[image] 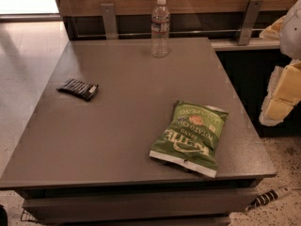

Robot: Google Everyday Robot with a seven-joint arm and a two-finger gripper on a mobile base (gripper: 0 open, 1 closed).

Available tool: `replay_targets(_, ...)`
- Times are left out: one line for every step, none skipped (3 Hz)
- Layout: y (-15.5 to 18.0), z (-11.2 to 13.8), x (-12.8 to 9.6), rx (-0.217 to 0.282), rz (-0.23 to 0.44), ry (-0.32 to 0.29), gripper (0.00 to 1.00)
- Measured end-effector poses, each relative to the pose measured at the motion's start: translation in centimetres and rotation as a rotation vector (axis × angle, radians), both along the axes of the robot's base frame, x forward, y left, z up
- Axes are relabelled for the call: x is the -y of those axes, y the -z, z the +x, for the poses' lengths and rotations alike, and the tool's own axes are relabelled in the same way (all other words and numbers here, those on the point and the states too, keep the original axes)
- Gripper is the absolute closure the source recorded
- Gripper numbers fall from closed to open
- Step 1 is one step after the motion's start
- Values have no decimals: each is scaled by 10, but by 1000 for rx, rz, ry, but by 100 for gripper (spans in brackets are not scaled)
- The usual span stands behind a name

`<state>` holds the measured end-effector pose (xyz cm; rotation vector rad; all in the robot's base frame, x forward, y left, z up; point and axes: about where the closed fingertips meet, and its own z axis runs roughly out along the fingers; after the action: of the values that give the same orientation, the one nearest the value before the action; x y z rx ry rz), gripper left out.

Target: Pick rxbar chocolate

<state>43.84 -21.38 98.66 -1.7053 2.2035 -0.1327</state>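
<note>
The rxbar chocolate (78, 88) is a small flat black bar with pale stripes. It lies on the left side of the grey table (127, 126), its light end pointing right. My gripper (281, 95) hangs at the right edge of the view, beyond the table's right side and above the floor. It is far from the bar, with the whole table width between them, and it holds nothing that I can see.
A large green chip bag (192, 136) lies near the table's front right corner. A clear water bottle (160, 28) stands upright at the back middle. A wooden wall with metal brackets runs behind the table. A striped object (270, 197) lies on the floor at the lower right.
</note>
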Motion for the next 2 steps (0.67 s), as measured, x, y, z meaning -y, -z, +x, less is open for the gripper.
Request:
replay_targets(0, 0, 0, 0, 0, 0, 0)
replay_targets(1, 7, -9, 8, 27, -1, 0)
